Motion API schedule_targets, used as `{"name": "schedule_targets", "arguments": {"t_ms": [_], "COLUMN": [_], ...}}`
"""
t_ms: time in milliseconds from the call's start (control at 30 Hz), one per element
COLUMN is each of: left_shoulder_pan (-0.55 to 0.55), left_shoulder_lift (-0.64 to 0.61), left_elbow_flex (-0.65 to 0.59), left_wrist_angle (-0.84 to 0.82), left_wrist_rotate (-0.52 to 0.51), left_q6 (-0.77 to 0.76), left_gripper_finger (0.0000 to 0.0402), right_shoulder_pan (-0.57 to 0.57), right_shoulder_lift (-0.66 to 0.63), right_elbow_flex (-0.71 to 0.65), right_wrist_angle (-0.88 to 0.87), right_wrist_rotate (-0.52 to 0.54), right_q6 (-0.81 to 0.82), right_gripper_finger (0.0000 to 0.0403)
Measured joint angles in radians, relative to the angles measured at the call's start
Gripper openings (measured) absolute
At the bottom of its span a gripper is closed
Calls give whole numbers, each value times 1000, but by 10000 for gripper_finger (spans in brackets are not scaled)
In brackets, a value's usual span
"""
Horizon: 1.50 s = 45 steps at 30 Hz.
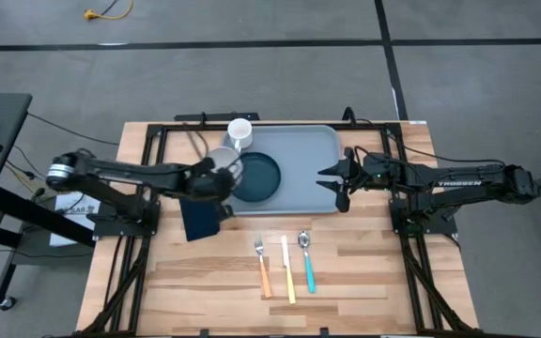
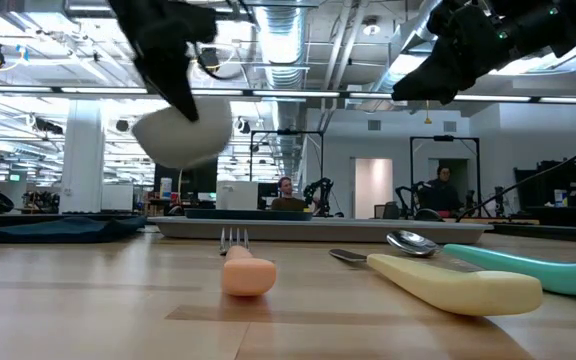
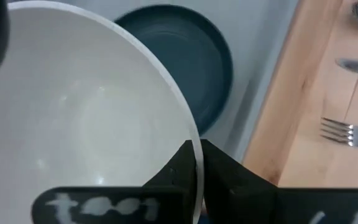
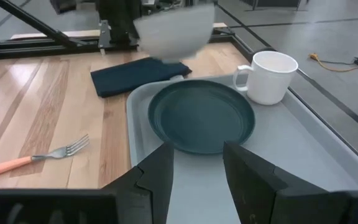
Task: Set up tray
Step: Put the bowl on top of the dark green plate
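Grey-blue tray (image 1: 303, 155), long axis left–right across table (image 1: 364, 272), flat.

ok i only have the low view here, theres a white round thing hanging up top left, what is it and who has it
Observer: It's a white bowl; the left end effector is shut on its rim.
Operator: whats under it
Observer: From above it hangs over the tray's left edge, beside a dark teal plate lying in the tray.
Operator: anything else in the tray
Observer: A white mug, upright at a far corner.
Operator: and the right arm
Observer: Its end effector is open above the tray's right edge, holding nothing.
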Motion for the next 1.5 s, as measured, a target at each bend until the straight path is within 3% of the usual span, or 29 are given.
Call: {"name": "schedule_targets", "arguments": {"t_ms": [267, 533, 800, 1500], "left_shoulder_pan": [52, 125, 192, 162], "left_shoulder_lift": [290, 435, 438, 472], "left_elbow_flex": [230, 359, 327, 297], "left_wrist_angle": [-8, -56, -63, -22], "left_wrist_rotate": [136, 209, 212, 217], "left_q6": [239, 357, 364, 370], "left_gripper_finger": [0, 0, 0, 0], "right_shoulder_pan": [0, 0, 0, 0], "right_shoulder_lift": [0, 0, 0, 0], "right_elbow_flex": [0, 0, 0, 0], "right_wrist_angle": [-6, -41, -44, -44], "right_wrist_rotate": [0, 0, 0, -1], "right_q6": [2, 0, -16, -16], "right_gripper_finger": [134, 134, 134, 134]}}
